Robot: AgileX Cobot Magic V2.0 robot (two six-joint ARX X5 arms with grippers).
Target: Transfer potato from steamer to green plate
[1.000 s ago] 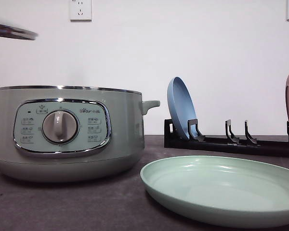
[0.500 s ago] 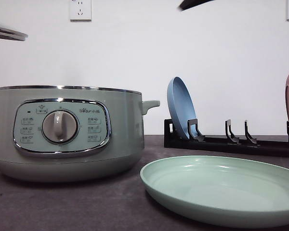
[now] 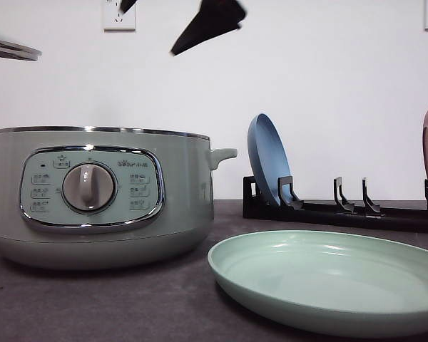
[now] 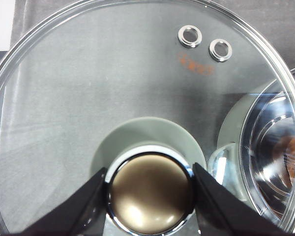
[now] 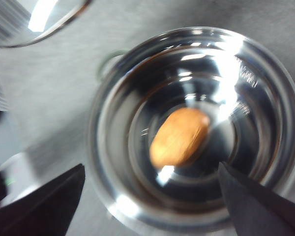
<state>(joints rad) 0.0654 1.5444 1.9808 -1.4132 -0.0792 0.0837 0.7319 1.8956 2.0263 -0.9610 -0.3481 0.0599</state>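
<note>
Entering the front view from above: right gripper (image 3: 167, 18), absent half a second back, now over the lidless steamer (image 3: 100, 196); green plate (image 3: 335, 281) bare on the counter (image 3: 93, 306).

Left wrist view: left gripper (image 4: 150, 189), jaws clamped on the lid's knob (image 4: 151, 191), glass lid (image 4: 113, 83) held aloft.

Right wrist view: jaws spread wide, holding nothing; potato (image 5: 179, 137) lies in the steamer bowl directly beneath. Judgement: descent to grasp comes next.
</note>
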